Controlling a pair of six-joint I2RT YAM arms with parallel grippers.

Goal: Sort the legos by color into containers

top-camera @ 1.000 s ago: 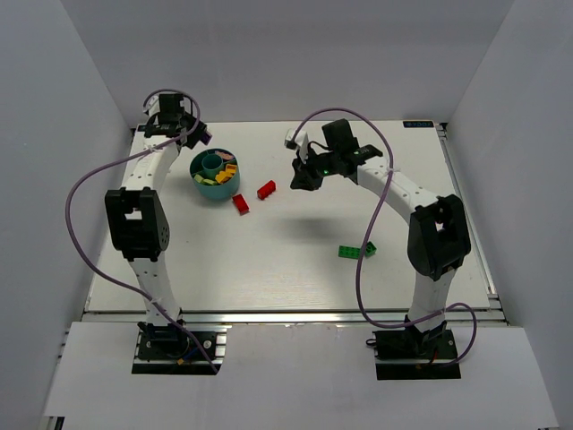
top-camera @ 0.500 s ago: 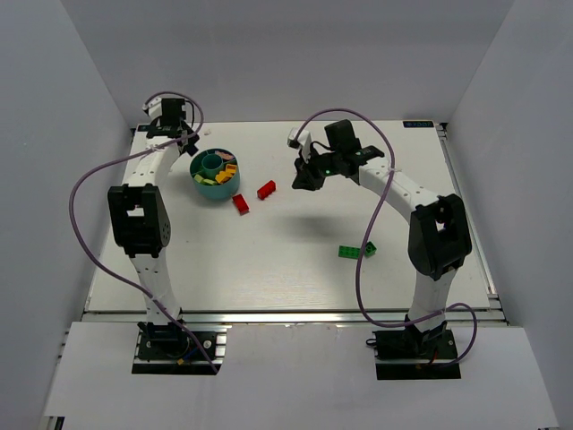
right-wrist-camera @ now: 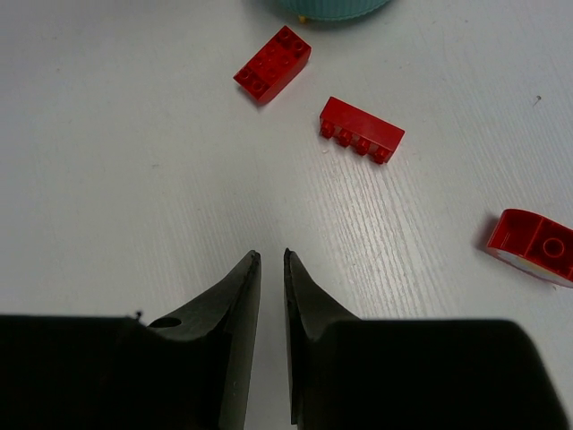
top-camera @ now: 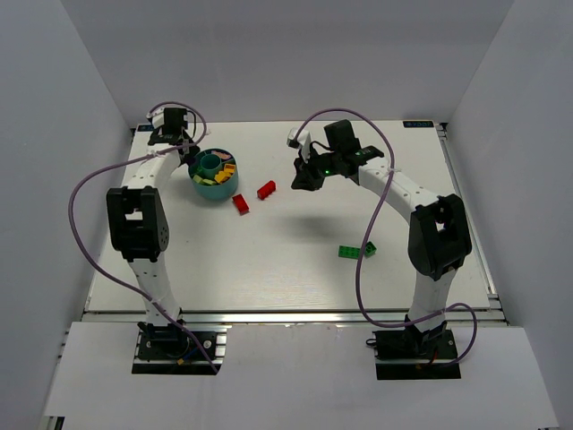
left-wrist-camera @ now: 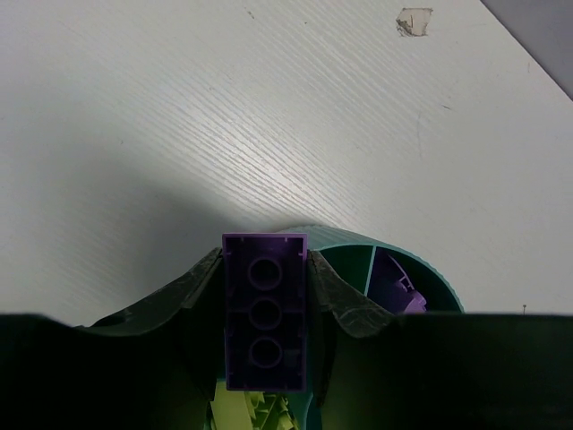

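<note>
Purple lego gripped in left hand, above teal cup rim

Two bricks lie just right of the cup; another pair, perhaps touching, farther right.

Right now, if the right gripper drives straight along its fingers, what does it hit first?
The right gripper likely meets bare white table first, then the red rectangular plastic brick dead ahead; depth unclear.

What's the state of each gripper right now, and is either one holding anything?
Left gripper: jaws closed on a purple lego, at the teal cup rim.
Right gripper: jaws almost shut, holding nothing.
</note>
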